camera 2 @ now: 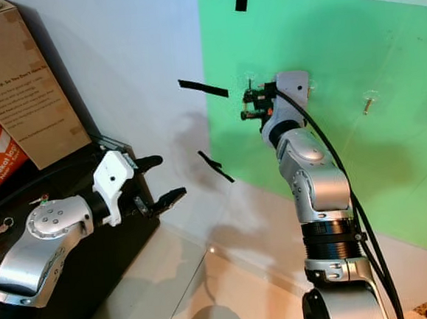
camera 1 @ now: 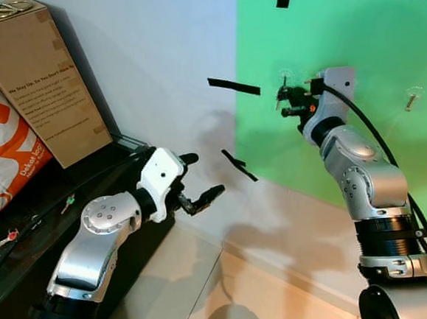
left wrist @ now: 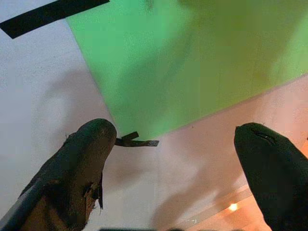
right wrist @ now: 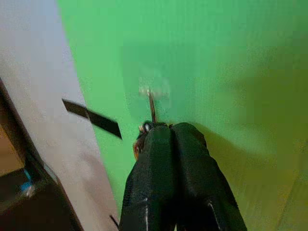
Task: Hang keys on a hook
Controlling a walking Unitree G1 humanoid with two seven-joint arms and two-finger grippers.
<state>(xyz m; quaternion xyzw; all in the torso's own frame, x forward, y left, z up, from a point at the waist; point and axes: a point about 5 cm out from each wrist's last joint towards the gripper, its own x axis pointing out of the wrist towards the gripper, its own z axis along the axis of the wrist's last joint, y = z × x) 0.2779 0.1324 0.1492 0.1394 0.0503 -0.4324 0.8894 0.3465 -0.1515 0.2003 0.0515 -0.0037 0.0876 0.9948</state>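
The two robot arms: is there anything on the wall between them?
Yes. In the left eye view, two strips of black tape, an upper one and a lower one, hold the green sheet's edge on the white wall between them.

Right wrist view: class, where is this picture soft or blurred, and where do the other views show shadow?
Right wrist view: the hook on the green sheet looks smeared above the closed right gripper. Left eye view: both arms cast grey shadows on the wall. Left wrist view: the left gripper fingers look dark and soft.
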